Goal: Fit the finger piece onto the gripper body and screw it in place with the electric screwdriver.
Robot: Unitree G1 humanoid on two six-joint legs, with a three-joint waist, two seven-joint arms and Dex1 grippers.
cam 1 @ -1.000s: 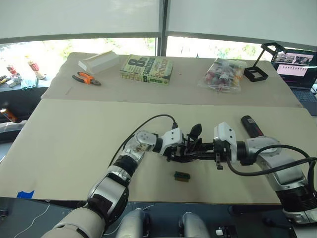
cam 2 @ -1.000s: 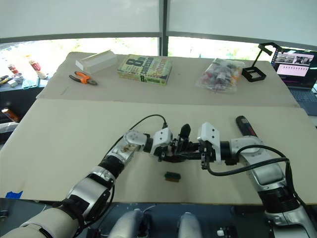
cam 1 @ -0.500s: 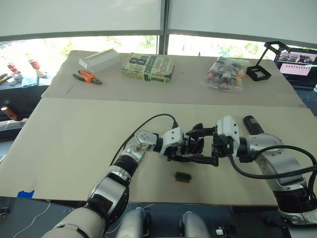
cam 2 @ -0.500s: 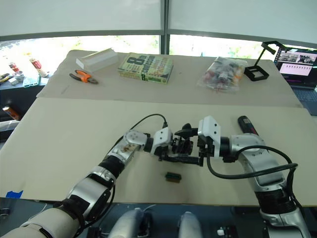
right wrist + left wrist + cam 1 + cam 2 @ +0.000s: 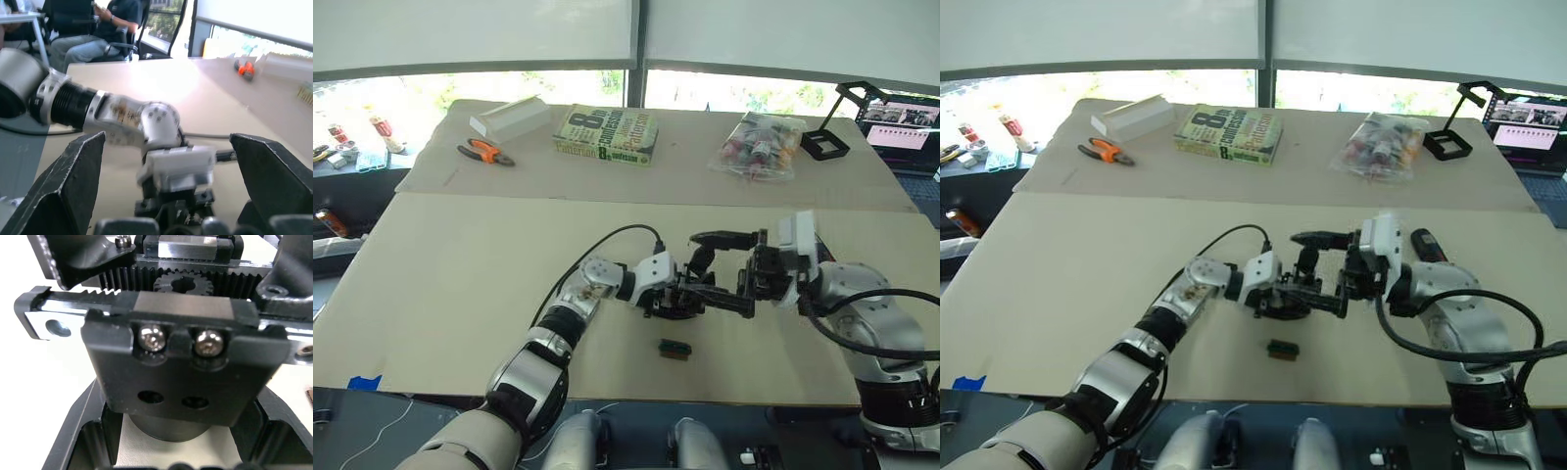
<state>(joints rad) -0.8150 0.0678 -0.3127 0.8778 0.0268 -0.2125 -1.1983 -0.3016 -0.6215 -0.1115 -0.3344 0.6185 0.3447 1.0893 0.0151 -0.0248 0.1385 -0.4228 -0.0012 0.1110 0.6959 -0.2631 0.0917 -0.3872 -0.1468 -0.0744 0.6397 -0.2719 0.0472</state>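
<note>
Left end effector (image 5: 677,294) clamps the chunky black mechanical gripper body (image 5: 690,291) mid-counter. Right end effector (image 5: 729,271) is spread wide open around it, one finger (image 5: 724,238) above, one below. Beyond lies the black cylindrical electric screwdriver (image 5: 1424,243) on the beige counter (image 5: 460,264).

Daylight from windows along top of head views, blown out at upper left. Table (image 5: 460,274) evenly lit, soft shadows. Left wrist view sharp up close, background overexposed white. Right wrist view motion-blurred, glare at centre.
</note>
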